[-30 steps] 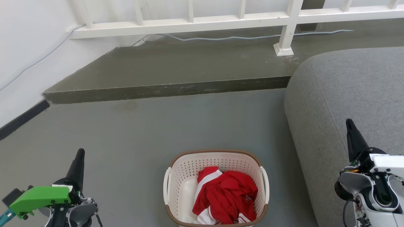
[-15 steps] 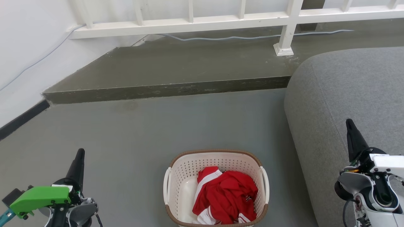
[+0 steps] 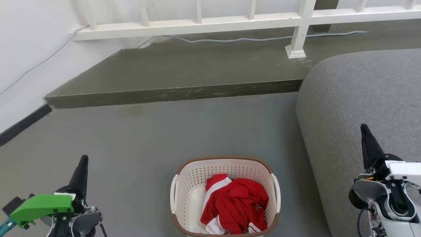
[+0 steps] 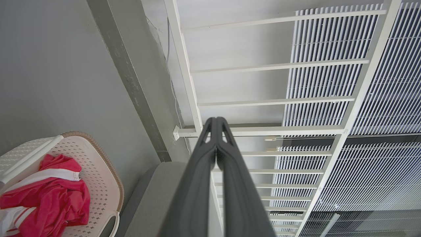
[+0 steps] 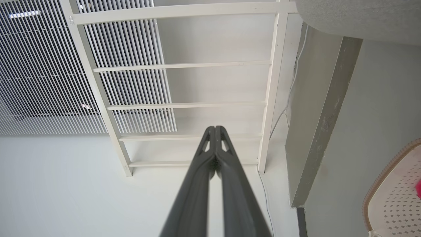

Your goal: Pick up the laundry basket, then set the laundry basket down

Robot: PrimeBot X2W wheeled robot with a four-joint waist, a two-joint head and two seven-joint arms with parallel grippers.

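Note:
The laundry basket (image 3: 194,184), cream-white and perforated with a brown woven rim and white side handles, stands on the grey floor at the bottom centre of the head view, holding a red and white garment (image 3: 235,204). My left gripper (image 3: 84,159) is shut and empty, well to the basket's left. My right gripper (image 3: 363,128) is shut and empty, off to the basket's right, over the sofa. In the left wrist view the basket (image 4: 102,177) lies at lower left, beside the shut left gripper (image 4: 216,121). The right wrist view catches the basket's rim (image 5: 388,171) at lower right, away from the shut right gripper (image 5: 215,129).
A grey sofa (image 3: 368,98) fills the right side, close to the basket. A raised concrete step (image 3: 177,93) crosses the floor ahead, with a white railing (image 3: 197,24) and a cable (image 3: 263,39) behind it. A white wall (image 3: 26,59) runs along the left.

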